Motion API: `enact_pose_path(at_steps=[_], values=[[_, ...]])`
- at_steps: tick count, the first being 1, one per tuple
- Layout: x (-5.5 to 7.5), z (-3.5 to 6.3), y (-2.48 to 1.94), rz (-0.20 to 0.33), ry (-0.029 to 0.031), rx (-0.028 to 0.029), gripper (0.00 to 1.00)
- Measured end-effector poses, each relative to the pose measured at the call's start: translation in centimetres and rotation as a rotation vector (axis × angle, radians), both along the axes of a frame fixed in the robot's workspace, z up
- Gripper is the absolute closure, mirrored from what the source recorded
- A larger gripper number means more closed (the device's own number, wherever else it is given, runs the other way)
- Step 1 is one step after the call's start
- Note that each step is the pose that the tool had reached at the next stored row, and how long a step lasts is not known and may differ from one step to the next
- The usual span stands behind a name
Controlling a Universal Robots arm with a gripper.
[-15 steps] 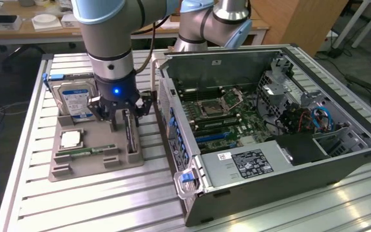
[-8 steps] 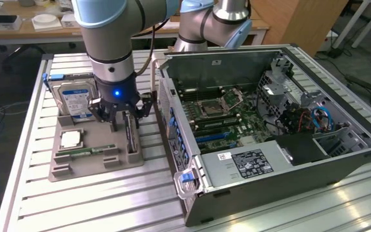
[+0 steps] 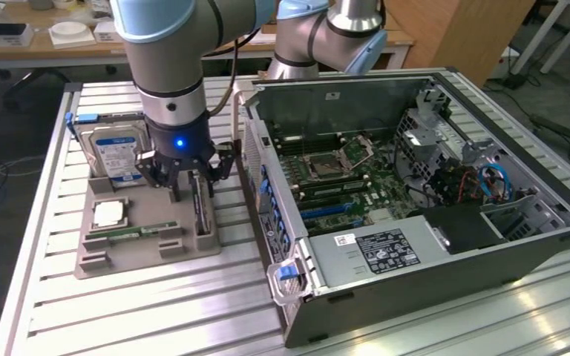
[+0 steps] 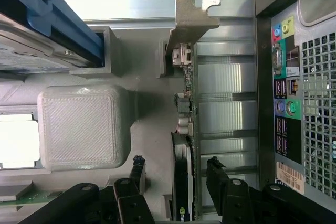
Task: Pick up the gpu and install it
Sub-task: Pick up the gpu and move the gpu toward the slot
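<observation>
**Slatted metal table (image 3: 146, 311), with a cluttered wooden desk (image 3: 27, 46) behind.** The arm hides part of the hard drive (image 3: 115, 152), and the lower edge of the gpu (image 4: 182, 182) is sunk in its slot. A grey tray (image 3: 136, 261) holds the hard drive, a processor (image 3: 110, 213), a memory stick (image 3: 131, 232) and the gpu. The gpu stands on edge on the side nearest the open computer case (image 3: 414, 297). The gripper (image 3: 194, 194) hangs over the gpu with its jaws spread wide, one finger either side of the card, gripping nothing.
</observation>
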State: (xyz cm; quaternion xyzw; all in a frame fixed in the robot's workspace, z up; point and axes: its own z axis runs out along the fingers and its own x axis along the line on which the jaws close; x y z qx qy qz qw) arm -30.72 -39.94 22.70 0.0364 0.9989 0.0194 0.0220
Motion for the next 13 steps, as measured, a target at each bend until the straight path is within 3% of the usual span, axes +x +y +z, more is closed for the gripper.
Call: enact_pose_path(at_steps=[5,6,7,10,13], values=[[0.0,0.0,0.0,0.0,0.0,0.0,0.42],[0.0,0.0,0.0,0.0,0.0,0.0,0.49],[0.0,0.0,0.0,0.0,0.0,0.0,0.49],[0.0,-0.01,0.0,0.0,-0.0001,-0.0002,0.67],[0.0,0.0,0.0,0.0,0.0002,-0.0003,0.74]])
